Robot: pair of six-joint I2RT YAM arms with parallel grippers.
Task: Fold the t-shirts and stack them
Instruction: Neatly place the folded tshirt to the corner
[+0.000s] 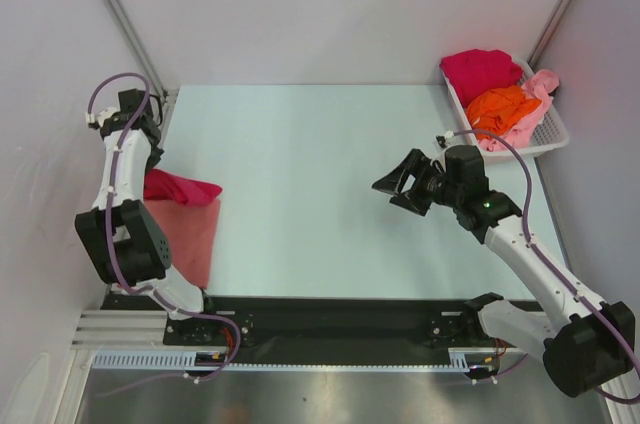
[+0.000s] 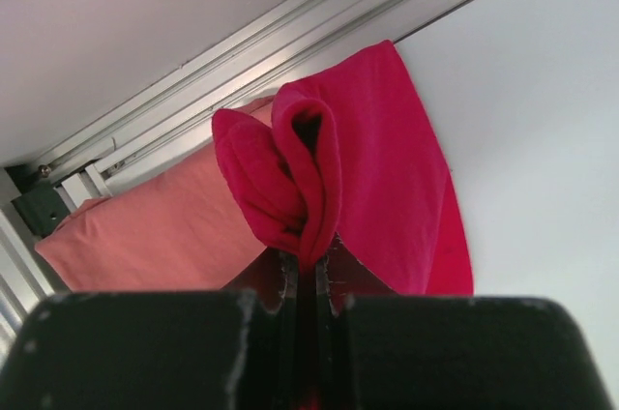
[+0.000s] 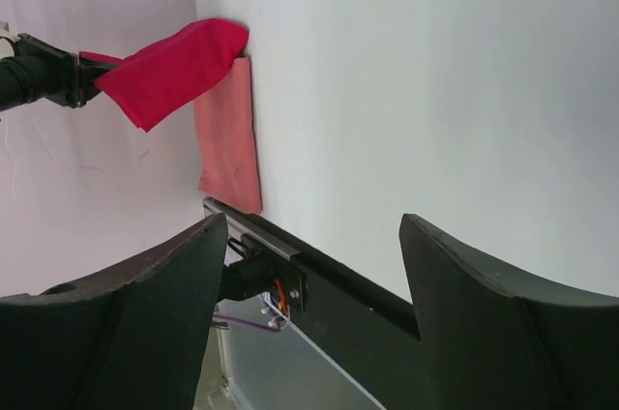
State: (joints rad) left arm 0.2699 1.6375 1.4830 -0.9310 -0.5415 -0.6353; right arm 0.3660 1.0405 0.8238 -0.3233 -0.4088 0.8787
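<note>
T-shirts sit at two spots on the table (image 1: 320, 164). One of them, a crimson t-shirt (image 2: 377, 168), is pinched in the left gripper (image 2: 308, 265). Its jaws are closed tight on a bunched fold of the cloth, which bulges up in two rounded lobes just past the fingertips. From that grip the crimson cloth hangs and spreads out toward the middle of the table. Whether its free end rests on the surface cannot be told.

Just beneath and beside it lies a salmon pink t-shirt (image 1: 190, 234), flat and folded to a rectangle along the left edge near the front rail. The crimson cloth overlaps its far end.

Well apart, over the right half of the table, the right gripper (image 1: 395, 187) hovers with its jaws spread wide and nothing between them, pointing left toward the two shirts.

In the far right corner a white basket (image 1: 555, 129) holds three more in a loose heap. A second crimson t-shirt (image 1: 480, 69) is at the back and an orange t-shirt (image 1: 500, 104) in the middle. A light pink t-shirt (image 1: 540, 84) spills over the right rim.
</note>
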